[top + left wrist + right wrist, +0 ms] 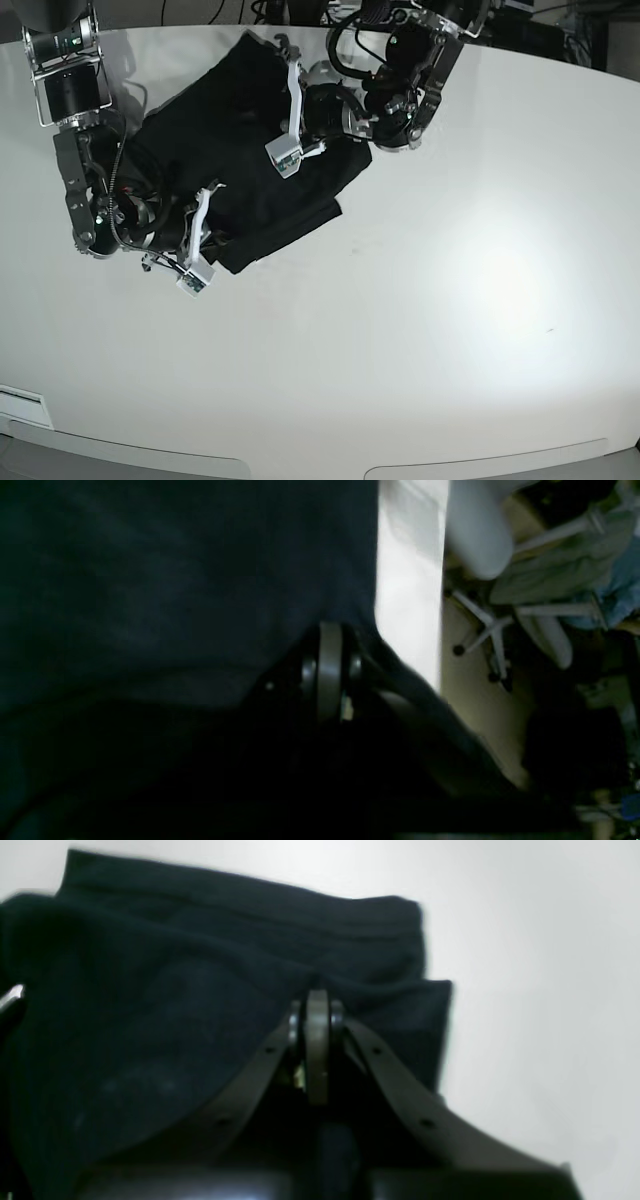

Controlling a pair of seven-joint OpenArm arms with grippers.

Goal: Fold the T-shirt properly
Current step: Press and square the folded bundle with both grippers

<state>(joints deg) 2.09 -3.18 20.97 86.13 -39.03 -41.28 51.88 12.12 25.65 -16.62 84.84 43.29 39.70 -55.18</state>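
Note:
The black T-shirt hangs partly folded from both my grippers above the white table, at the back left in the base view. My left gripper reaches in from the right over the shirt's far part. In the left wrist view its fingers meet with the dark cloth pressed around the tips. My right gripper is at the shirt's near edge. In the right wrist view its fingers are closed together on a fold of the shirt. The neckline mark is hidden.
The table's edge shows beside the shirt in the left wrist view, with a white swivel chair on the floor beyond. Bare white tabletop lies to the right of the shirt.

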